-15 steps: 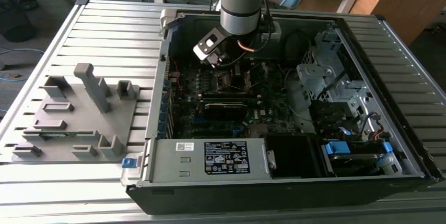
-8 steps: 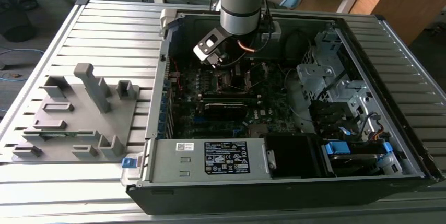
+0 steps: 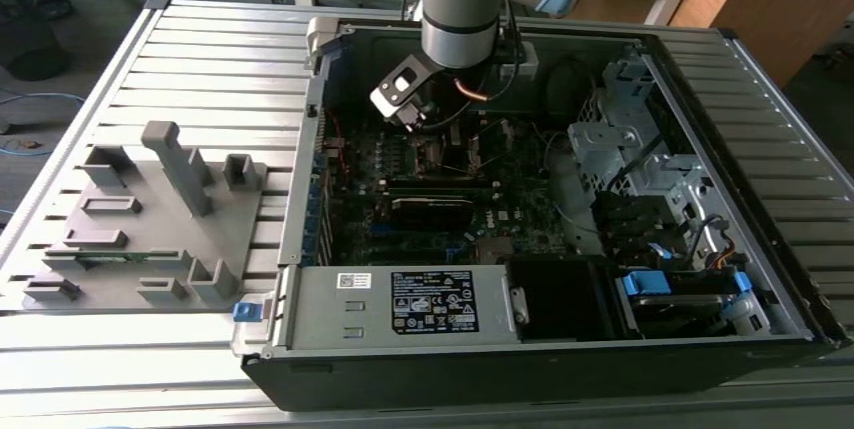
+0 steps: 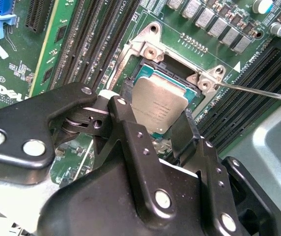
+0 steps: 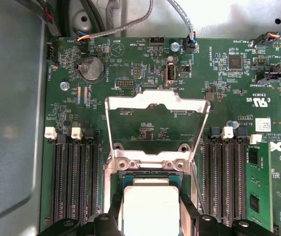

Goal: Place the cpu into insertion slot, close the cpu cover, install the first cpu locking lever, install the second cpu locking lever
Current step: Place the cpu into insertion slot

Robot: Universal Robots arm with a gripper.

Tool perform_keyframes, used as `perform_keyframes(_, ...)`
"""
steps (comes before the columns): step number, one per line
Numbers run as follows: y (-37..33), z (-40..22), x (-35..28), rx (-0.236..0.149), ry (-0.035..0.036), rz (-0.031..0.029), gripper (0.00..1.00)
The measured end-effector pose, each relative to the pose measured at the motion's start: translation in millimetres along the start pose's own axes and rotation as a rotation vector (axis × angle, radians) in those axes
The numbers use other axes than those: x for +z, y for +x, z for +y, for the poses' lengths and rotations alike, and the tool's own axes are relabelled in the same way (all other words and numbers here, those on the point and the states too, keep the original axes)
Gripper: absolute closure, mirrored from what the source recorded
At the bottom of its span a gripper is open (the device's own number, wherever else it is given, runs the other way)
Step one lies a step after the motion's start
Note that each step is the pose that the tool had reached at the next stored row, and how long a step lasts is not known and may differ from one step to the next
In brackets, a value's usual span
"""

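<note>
The cpu [image 5: 148, 209], a flat square chip with a silver-grey top, sits between my gripper's [image 5: 150, 212] two black fingers [image 5: 115, 212], which press on its opposite edges. In the second wrist view the cpu [image 4: 157, 105] hangs right over the insertion slot [image 4: 153, 70], level with it or just above; I cannot tell whether it is seated. The cpu cover [image 5: 156, 101], a silver frame with a square window, stands flipped open behind the insertion slot [image 5: 150, 175]. A thin silver locking lever [image 4: 258, 91] juts out beside the socket. In the exterior view my gripper [image 3: 430, 127] is low inside the open computer case.
Long black memory slots [image 5: 74, 187] flank the socket on both sides, one holding a green memory stick [image 5: 256, 189]. Case walls [image 3: 747, 179], drive cages and cables ring the motherboard. A grey fixture tray [image 3: 147, 219] lies on the slatted table at the exterior view's left.
</note>
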State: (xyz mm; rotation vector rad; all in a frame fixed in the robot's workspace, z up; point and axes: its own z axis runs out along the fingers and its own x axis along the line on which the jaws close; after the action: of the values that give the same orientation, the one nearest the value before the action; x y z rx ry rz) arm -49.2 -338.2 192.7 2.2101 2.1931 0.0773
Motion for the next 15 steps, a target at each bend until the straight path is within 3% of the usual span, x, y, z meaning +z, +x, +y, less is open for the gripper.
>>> perform_keyframes(15,0.0,-0.3,1.6,0.000,-0.0007,0.0000,0.46)
